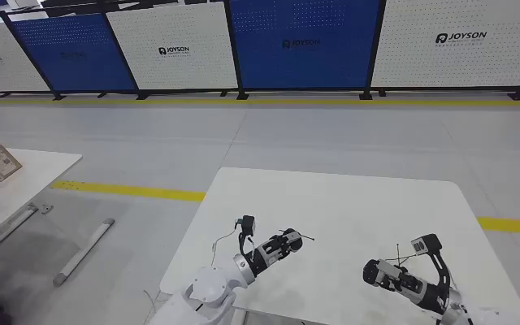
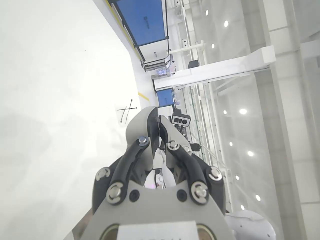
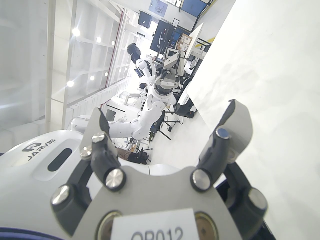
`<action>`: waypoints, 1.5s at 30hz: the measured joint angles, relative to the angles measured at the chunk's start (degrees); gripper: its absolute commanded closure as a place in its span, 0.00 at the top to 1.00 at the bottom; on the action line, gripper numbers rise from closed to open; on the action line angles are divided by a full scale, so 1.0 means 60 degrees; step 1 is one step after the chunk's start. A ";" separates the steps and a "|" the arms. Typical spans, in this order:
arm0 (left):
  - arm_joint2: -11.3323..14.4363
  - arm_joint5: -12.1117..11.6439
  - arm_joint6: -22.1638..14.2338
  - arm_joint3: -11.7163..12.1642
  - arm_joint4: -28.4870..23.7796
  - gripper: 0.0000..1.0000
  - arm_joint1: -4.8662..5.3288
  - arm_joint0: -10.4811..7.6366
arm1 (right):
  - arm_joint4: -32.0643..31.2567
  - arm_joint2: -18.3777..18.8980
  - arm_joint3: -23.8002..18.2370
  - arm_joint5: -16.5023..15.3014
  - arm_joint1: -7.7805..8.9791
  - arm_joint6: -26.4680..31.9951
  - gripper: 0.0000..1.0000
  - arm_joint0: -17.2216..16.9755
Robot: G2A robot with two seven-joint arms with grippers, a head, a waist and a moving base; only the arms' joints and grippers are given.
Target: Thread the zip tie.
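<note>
Black and thin, a plastic zip tie (image 2: 158,133) is pinched between the closed fingers of the left claw (image 2: 157,116), which is held over the near left part of the white rectangular table (image 1: 341,203). Further thin black ties (image 2: 127,112) lie crossed on the table. The right claw (image 3: 166,109) is held with its 2 fingers spread apart and nothing between them.
</note>
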 measured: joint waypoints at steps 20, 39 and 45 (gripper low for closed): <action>-0.1306 -0.2010 0.0449 -0.2807 -0.0302 0.00 0.0168 0.1499 | 0.0000 0.0000 0.0000 0.0000 0.0000 0.0000 1.00 0.0000; -0.1202 -0.1199 0.0760 -0.2988 0.0930 0.00 0.0161 0.1399 | 0.0000 0.0000 0.0000 0.0000 0.0000 0.0000 1.00 0.0000; -0.0597 -0.0355 0.0759 -0.2259 0.1550 0.00 0.0104 0.0930 | 0.0000 0.0000 0.0000 0.0000 0.0000 0.0000 1.00 0.0000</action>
